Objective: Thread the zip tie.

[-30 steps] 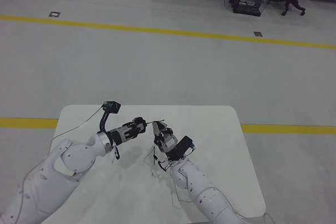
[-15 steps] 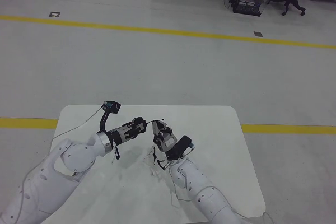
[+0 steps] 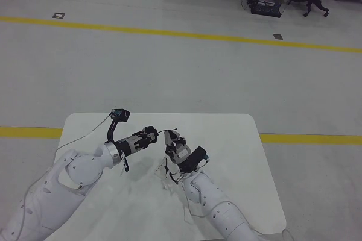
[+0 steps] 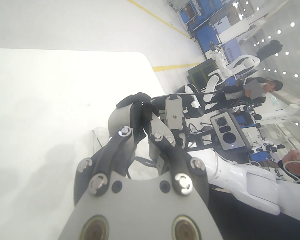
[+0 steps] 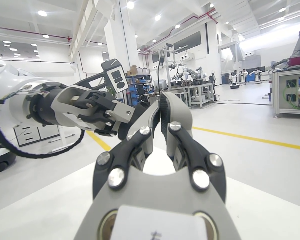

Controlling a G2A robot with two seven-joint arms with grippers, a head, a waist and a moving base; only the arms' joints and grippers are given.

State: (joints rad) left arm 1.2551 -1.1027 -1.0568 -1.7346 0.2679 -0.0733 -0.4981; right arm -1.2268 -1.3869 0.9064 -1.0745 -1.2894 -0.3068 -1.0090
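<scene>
Wide shot first: the white, rounded-corner table (image 3: 241, 150), with both arms meeting in the air above its middle. The left gripper (image 4: 143, 108) comes in level from its side with its fingers pressed together. Whether they nip an end of the tie, I can't tell.

The right gripper (image 5: 160, 111) is tilted upward just beside it, almost nose to nose, and it's clenched. It has the thin black plastic zip tie (image 5: 160, 81) pinched between its pads, the strip poking straight out past the fingertips.

So the tie is off the table and in hand, resting in no tray or box. My read is that the pick-up is done and the threading isn't. I see no closed loop and no tail through a head. Lining up that tip is the job left.
</scene>
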